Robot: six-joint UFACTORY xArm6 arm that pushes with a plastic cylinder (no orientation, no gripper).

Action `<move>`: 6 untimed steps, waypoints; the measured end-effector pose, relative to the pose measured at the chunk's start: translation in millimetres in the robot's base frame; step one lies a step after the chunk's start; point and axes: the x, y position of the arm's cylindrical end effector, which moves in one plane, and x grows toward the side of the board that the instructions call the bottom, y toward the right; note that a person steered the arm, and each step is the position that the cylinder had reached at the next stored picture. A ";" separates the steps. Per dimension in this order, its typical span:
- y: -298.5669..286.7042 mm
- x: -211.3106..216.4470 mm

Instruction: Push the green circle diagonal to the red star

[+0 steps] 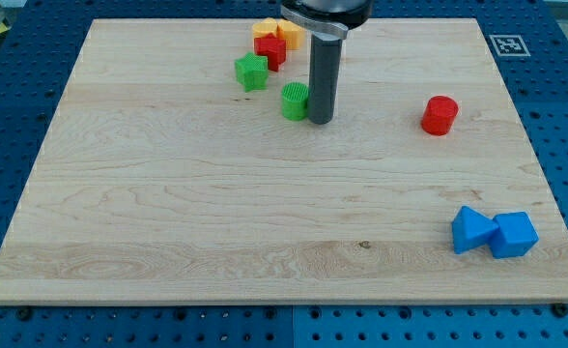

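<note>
The green circle [294, 101] is a short green cylinder on the wooden board, at the view's upper middle. My tip [320, 121] rests right against its right side. The red star [269, 51] lies above and to the left of the circle, near the board's top edge, touching a yellow block [265, 29] and an orange block [290, 35]. A green star [251, 72] sits just below and left of the red star, to the upper left of the green circle.
A red cylinder [440, 115] stands at the view's right. Two blue blocks [473, 230] [514, 235] touch each other at the lower right. The wooden board [168, 213] lies on a blue perforated table.
</note>
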 end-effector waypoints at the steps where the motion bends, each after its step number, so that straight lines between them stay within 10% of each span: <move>1: 4.3 10.1; 6: -47.0 11.5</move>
